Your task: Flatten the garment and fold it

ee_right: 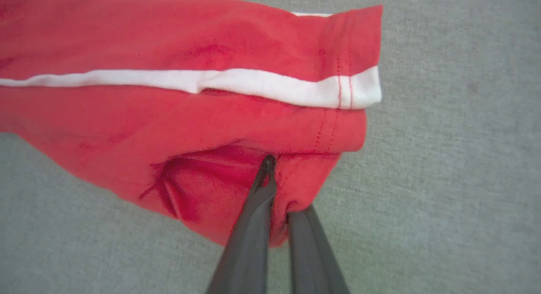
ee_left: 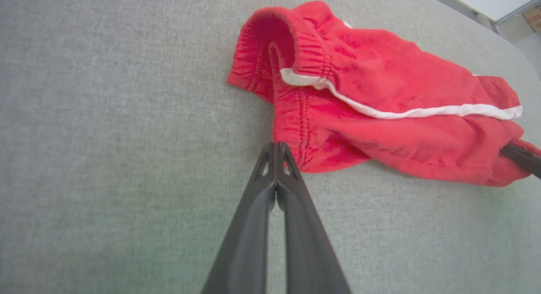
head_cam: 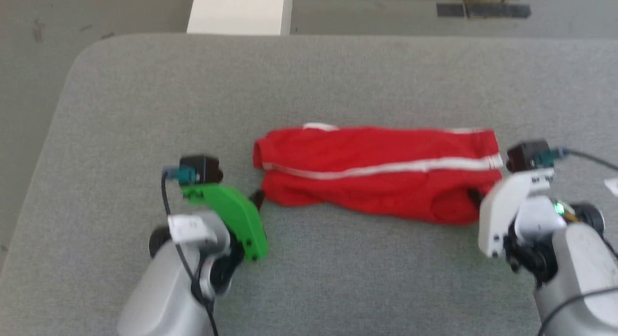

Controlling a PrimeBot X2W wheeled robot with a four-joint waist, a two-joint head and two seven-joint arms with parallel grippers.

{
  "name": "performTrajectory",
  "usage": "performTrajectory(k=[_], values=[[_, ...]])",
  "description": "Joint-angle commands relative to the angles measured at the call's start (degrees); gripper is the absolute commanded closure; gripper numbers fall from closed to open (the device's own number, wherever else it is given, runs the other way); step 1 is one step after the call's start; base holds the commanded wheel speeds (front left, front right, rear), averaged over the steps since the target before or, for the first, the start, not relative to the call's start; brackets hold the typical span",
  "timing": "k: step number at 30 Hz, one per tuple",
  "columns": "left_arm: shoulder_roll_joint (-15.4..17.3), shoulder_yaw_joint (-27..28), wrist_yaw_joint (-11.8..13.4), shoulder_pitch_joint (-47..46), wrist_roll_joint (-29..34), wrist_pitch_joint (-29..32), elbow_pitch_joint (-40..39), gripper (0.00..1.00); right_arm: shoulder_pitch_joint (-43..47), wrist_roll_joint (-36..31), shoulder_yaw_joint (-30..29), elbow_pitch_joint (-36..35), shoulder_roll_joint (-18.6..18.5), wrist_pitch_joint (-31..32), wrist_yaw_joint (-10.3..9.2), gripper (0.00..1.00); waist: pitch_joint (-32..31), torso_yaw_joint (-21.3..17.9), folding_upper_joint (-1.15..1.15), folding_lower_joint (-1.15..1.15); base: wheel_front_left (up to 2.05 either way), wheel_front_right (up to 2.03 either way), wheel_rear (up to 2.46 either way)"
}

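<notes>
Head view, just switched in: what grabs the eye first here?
The bright red garment with its white stripe lies bunched lengthwise across the middle of the grey table. The green-shelled left gripper is shut at the waistband end, tips at the fabric edge. The right gripper at the leg-hem end is shut on a fold, one finger over the cloth and one under.

The garment (head_cam: 376, 172) is seen as soft, matt red cloth with a fleecy nap, and its white stripe (ee_right: 236, 83) is smoother. The table (head_cam: 309, 80) is covered in grey, felt-like matt fabric. The fingers (ee_left: 249, 226) of the left gripper (ee_left: 275, 148) are formed of dark, smooth, matt plastic.
</notes>
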Motion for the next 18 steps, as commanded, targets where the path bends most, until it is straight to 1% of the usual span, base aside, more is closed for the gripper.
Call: performTrajectory(k=[1, 6, 10, 14, 18], values=[[0.71, 0.21, 0.85, 2.84, -0.74, 0.45, -1.48, 1.00, 2.73, 0.41, -0.76, -1.34, -0.11, 0.50, -0.08, 1.00, -3.25, -0.12, 0.65, 0.00, 0.00, 0.00, 0.00], [1.88, 0.01, 3.74, 11.63, -1.91, 2.93, -7.32, 1.00, 11.04, 0.88, -3.79, -6.52, 0.87, 2.76, -0.08, 1.00, -5.72, -0.06, 0.65, 0.00, 0.00, 0.00, 0.00], [1.66, -0.56, 5.26, 17.35, -3.42, 4.63, -10.54, 1.00, 16.04, 0.78, -5.53, -9.47, 2.07, 4.63, -0.08, 1.00, -6.41, -0.32, 0.65, 0.00, 0.00, 0.00, 0.00], [1.40, -1.05, 6.91, 21.33, -4.18, 5.75, -12.05, 1.00, 19.11, -0.12, -7.04, -10.22, 2.93, 5.46, -0.08, 1.00, -6.81, -0.51, 0.65, 0.00, 0.00, 0.00, 0.00], [0.79, -1.41, 7.47, 22.94, -4.86, 6.11, -12.57, 1.00, 20.46, -0.74, -7.94, -9.72, 3.87, 5.11, -0.08, 1.00, -7.09, -0.40, 0.65, 0.00, 0.00, 0.00, 0.00]])
